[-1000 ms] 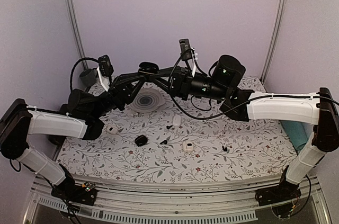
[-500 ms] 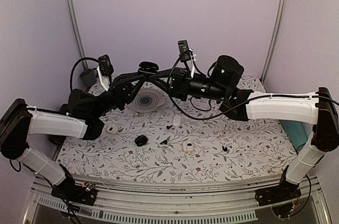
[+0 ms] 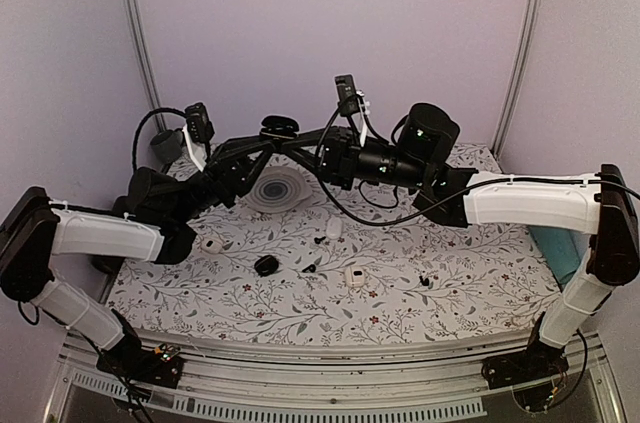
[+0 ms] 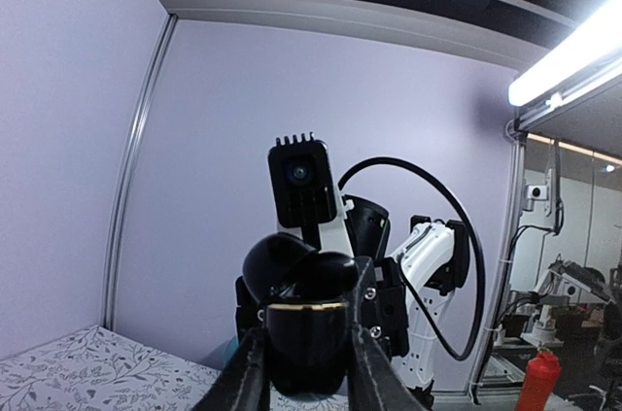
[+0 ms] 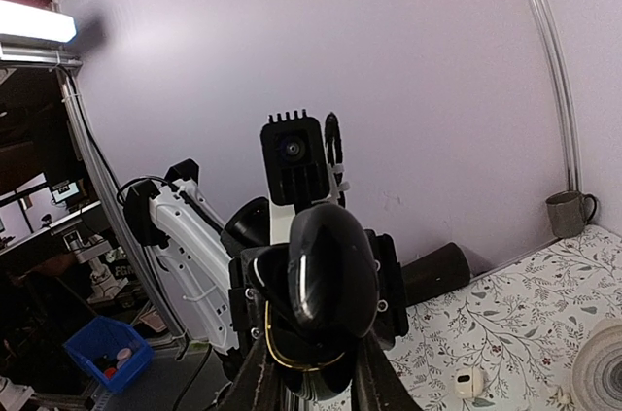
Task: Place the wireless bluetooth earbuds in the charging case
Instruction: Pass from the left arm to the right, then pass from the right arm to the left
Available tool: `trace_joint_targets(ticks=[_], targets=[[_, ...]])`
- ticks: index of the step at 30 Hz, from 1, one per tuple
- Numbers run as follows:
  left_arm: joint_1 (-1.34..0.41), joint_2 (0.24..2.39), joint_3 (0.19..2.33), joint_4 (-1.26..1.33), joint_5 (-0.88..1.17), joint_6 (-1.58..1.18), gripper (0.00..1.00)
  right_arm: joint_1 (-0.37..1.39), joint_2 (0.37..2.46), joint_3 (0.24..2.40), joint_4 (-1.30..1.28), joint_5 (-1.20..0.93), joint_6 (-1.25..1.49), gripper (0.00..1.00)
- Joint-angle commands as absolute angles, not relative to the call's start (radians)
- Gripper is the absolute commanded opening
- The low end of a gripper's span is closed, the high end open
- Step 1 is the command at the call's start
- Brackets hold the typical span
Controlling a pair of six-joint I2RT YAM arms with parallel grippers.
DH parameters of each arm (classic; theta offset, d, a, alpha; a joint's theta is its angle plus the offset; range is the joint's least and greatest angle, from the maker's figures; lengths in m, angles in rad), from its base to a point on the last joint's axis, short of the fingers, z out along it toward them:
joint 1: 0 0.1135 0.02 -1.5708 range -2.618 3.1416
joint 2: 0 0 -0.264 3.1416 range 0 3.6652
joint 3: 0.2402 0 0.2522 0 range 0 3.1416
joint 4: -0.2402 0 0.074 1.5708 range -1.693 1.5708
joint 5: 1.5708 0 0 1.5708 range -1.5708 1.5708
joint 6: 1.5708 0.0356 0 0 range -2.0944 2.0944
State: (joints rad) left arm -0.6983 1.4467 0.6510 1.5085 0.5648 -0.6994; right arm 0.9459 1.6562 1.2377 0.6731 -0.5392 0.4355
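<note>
Above the far side of the table (image 3: pixel 480 293), my left gripper (image 4: pixel 309 362) and right gripper (image 5: pixel 311 353) both clench the black charging case (image 4: pixel 301 285) in mid-air, lid raised. Below, tiny black earbuds (image 3: pixel 308 267) lie loose among the white cases (image 3: pixel 354 276). Insertion, I judge, is not yet begun.

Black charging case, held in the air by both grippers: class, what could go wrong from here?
1. The black charging case hangs above the table, pinched between the left gripper and right gripper; uneven pulling could twist or drop it.
2. The earbuds lie loose on the table, tiny beside the fingers; a pick may knock them away.
</note>
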Motion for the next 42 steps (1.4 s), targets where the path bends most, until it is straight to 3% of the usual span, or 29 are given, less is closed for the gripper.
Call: trace_joint_targets(ticks=[1, 7, 14, 25, 42], targets=[[-0.700, 1.390, 0.632, 1.481, 0.598, -0.679, 0.35, 0.928, 1.659, 1.249, 0.673, -0.565, 0.417, 0.04], [-0.687, 1.316, 0.613, 1.325, 0.631, -0.622, 0.48, 0.922, 1.649, 1.245, 0.658, -0.595, 0.402, 0.04], [-0.667, 1.265, 0.642, 1.115, 0.674, -0.561, 0.53, 0.921, 1.639, 1.239, 0.637, -0.625, 0.389, 0.04], [-0.611, 1.229, 0.703, 0.924, 0.785, -0.517, 0.47, 0.919, 1.642, 1.238, 0.594, -0.673, 0.369, 0.04], [-0.595, 1.227, 0.782, 0.720, 0.894, -0.437, 0.45, 0.912, 1.635, 1.243, 0.550, -0.676, 0.348, 0.04]])
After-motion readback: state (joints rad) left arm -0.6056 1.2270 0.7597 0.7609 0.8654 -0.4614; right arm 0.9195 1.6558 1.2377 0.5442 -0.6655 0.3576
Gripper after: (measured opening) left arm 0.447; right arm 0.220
